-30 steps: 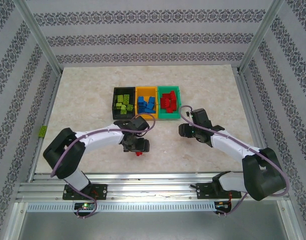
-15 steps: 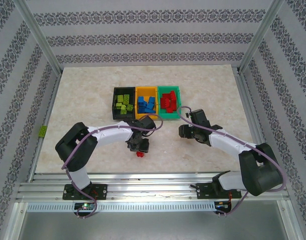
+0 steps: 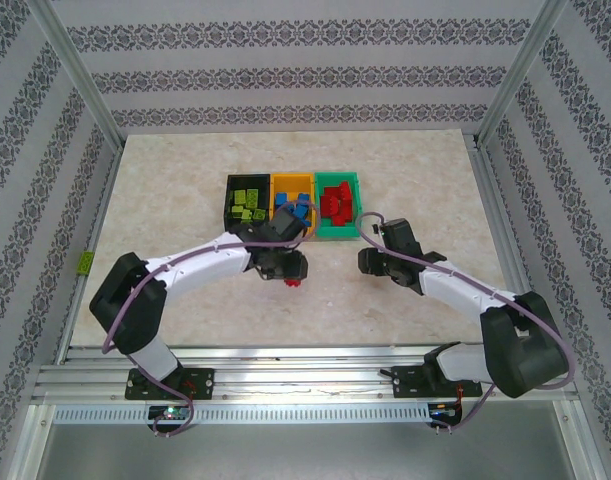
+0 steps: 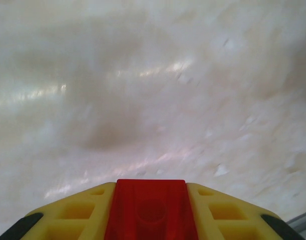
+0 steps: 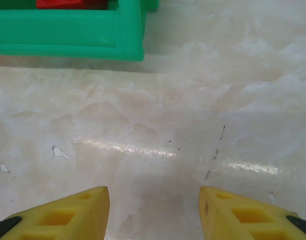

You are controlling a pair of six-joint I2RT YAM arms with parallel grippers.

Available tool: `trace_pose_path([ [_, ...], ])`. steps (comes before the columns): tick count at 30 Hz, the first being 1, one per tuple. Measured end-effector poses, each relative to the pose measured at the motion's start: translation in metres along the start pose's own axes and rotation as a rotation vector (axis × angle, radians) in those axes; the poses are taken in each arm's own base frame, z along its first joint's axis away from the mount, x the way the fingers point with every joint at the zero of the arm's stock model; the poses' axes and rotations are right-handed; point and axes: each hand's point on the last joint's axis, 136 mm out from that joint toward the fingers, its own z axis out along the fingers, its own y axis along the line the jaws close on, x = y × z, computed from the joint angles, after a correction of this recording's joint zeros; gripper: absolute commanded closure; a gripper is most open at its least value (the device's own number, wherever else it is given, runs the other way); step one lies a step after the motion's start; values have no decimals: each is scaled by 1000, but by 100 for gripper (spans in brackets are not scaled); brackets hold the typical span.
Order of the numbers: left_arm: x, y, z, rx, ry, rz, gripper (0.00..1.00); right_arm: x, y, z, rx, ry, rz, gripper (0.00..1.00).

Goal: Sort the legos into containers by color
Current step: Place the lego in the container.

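1. Since a second ago, the left pincer [image 3: 290, 278] has lifted off the worktop [image 3: 165, 200] and swung toward 1 o'clock, carrying the red brick [image 4: 150, 210] it hovered over before; the right arm has not shifted.
2. From the left wrist, the brick's visible face runs from 6 toward 12 o'clock along the fingers. Its near end is cut by the frame edge, so its long axis cannot be told.
3. That brick is glossy moulded plastic with a faint round ring on its flat face. The fingers [image 4: 72, 217] are yellow plastic with square pockets, and the worktop is pale, marble-patterned and shiny.
4. The left pincer is clamped narrowly on the brick, one finger touching each side, clear above the worktop.
5. From above, the brick hangs at 6 o'clock of the orange bin [image 3: 291, 180], near its front wall.
6. The black bin [image 3: 229, 205] holds lime bricks [image 3: 247, 204], the orange one blue bricks [image 3: 293, 209], and the green bin [image 3: 357, 205] red bricks [image 3: 335, 200].
7. The right pincer [image 5: 153, 215] stands partly spread with nothing between its fingers, at 5 o'clock of the green bin.
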Motion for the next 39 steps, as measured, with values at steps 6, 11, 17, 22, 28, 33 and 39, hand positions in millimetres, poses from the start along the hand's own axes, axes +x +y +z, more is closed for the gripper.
trace_pose_path([
  [6, -82, -30, -6, 134, -92, -36, 77, 2, -3, -7, 5, -28, 0, 49],
  [11, -136, -57, -1, 186, -132, 3, 74, -2, -4, -13, 5, -59, 6, 49],
  [17, -184, -78, 2, 196, -174, 62, 58, -4, -5, -17, 3, -79, 8, 49],
  [22, -208, -73, 6, 186, -190, 66, 34, -2, -6, -18, 4, -86, 9, 49],
  [28, -201, -63, 3, 159, -182, 57, 31, -2, -9, -19, 10, -93, 14, 49],
  [33, -160, -41, -26, 142, -209, 54, 20, -2, -9, -19, 9, -94, 14, 48],
  [39, -115, -12, -94, 154, -407, 54, 0, -4, -8, -24, 3, -114, 16, 48],
])
